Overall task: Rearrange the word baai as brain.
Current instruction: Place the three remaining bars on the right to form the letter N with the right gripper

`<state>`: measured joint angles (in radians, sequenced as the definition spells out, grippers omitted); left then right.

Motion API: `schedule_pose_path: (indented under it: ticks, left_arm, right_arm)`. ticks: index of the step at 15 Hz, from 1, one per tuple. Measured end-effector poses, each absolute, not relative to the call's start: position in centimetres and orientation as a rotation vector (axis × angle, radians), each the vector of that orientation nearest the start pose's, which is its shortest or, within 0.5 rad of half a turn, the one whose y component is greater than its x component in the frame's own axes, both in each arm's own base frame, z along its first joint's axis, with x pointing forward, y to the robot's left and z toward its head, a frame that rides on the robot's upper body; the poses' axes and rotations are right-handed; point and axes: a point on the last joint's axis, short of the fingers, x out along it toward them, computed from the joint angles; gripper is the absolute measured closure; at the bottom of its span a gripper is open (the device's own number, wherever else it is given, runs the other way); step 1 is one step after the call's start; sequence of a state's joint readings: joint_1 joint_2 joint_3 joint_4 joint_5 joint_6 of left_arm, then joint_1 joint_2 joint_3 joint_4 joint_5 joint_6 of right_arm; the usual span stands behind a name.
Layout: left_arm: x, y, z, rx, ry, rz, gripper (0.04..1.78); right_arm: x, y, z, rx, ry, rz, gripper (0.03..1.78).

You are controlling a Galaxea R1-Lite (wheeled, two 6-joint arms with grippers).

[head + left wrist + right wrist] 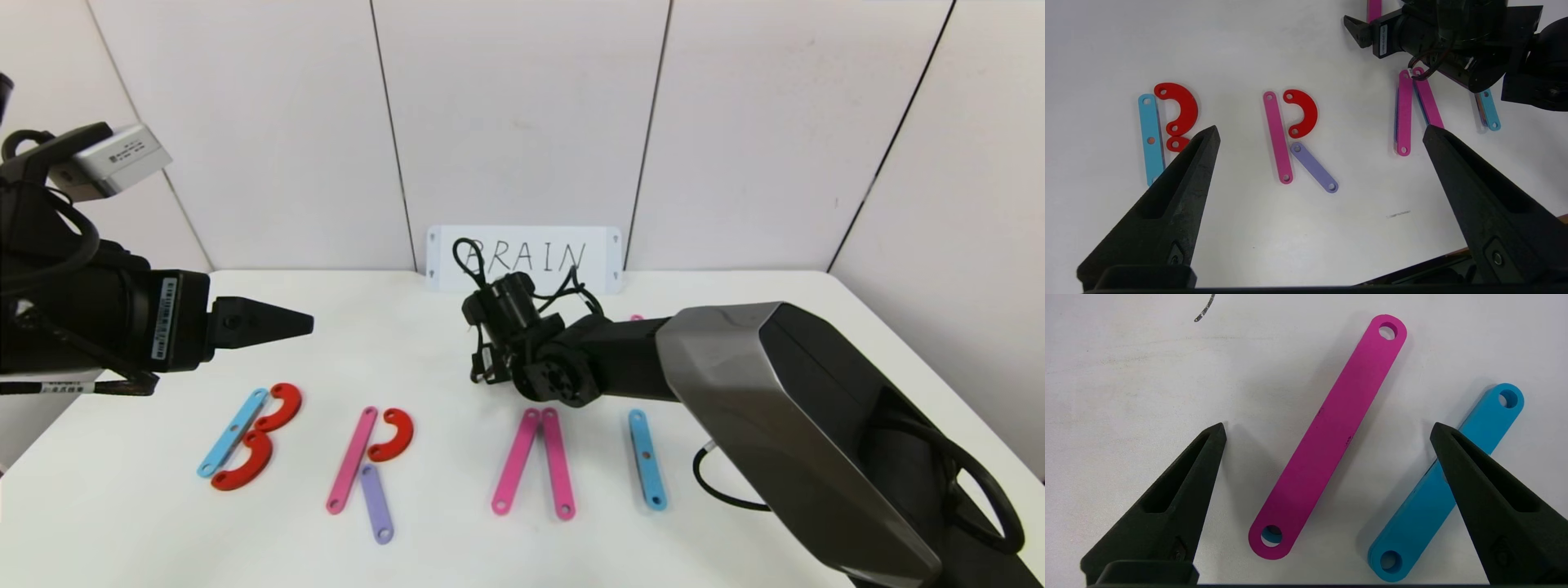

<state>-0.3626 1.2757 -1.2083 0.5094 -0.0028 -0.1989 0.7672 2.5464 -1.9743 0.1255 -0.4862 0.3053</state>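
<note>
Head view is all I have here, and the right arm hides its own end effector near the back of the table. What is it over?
Observer: The right end effector hangs open over a loose pink strip, which lies flat between the fingers and is not gripped.
Operator: Is anything else there for the N?
Observer: A blue strip lies beside the pink one, roughly parallel to it and apart from it.
Operator: The left end effector is side-on for me. Is it open or shut?
Observer: The left end effector is wide open and empty, clear of the letters.
</note>
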Motion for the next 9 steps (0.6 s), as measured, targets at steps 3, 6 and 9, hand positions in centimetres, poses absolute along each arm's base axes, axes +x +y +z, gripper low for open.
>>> schedule_pose_path:
  ticks: [3,6,9]
  left_arm:
    - [16.62,-6.33,29.42,-0.086,0.605,-0.298,0.08]
    - [16.62,-6.33,29.41,-0.086,0.605,-0.298,0.08]
    - [16.62,-6.33,29.41,-0.086,0.605,-0.298,0.08]
  right_arm:
    - [37.55,34.95,7.17,-0.116,0.599,0.181,0.07]
    - [37.47,35.02,7.14,-0.118,0.6,0.182,0.07]
    - [37.4,35.09,7.13,-0.119,0.601,0.184,0.17]
